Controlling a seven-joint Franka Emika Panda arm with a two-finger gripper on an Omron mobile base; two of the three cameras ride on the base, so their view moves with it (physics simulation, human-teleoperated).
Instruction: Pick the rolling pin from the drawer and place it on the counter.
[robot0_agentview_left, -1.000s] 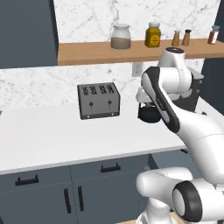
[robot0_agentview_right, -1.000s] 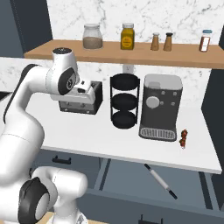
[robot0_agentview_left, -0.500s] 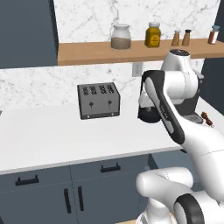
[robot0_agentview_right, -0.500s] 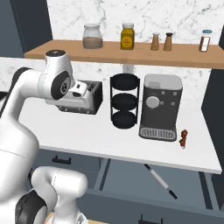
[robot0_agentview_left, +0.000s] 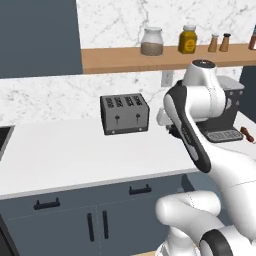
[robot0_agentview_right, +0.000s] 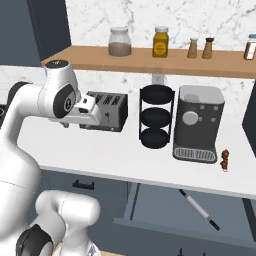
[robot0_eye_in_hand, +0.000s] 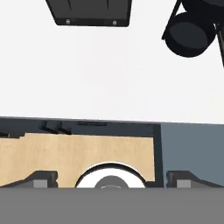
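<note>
The rolling pin (robot0_agentview_right: 199, 209), pale with dark handles, lies slantwise in the open drawer (robot0_agentview_right: 150, 212) under the right part of the white counter (robot0_agentview_right: 125, 160). My hand (robot0_agentview_right: 86, 108) hangs above the counter in front of the toaster (robot0_agentview_right: 106, 111), well left of the drawer and higher. In the hand view my gripper (robot0_eye_in_hand: 112, 178) is open, its fingertips (robot0_eye_in_hand: 45, 176) set wide apart with nothing between them. Below them I look down on the counter (robot0_eye_in_hand: 109, 74) and its front edge.
A black tiered stand (robot0_agentview_right: 156, 116) and a coffee machine (robot0_agentview_right: 199, 123) stand on the counter right of the toaster (robot0_agentview_left: 125, 114). A small brown skewer of food sits near the counter's right front edge. Jars line the wooden shelf (robot0_agentview_right: 150, 61).
My arm's upper links have swung a little, leftward in the right base view, while the hand stays over the counter by the toaster. The rolling pin has not moved.
</note>
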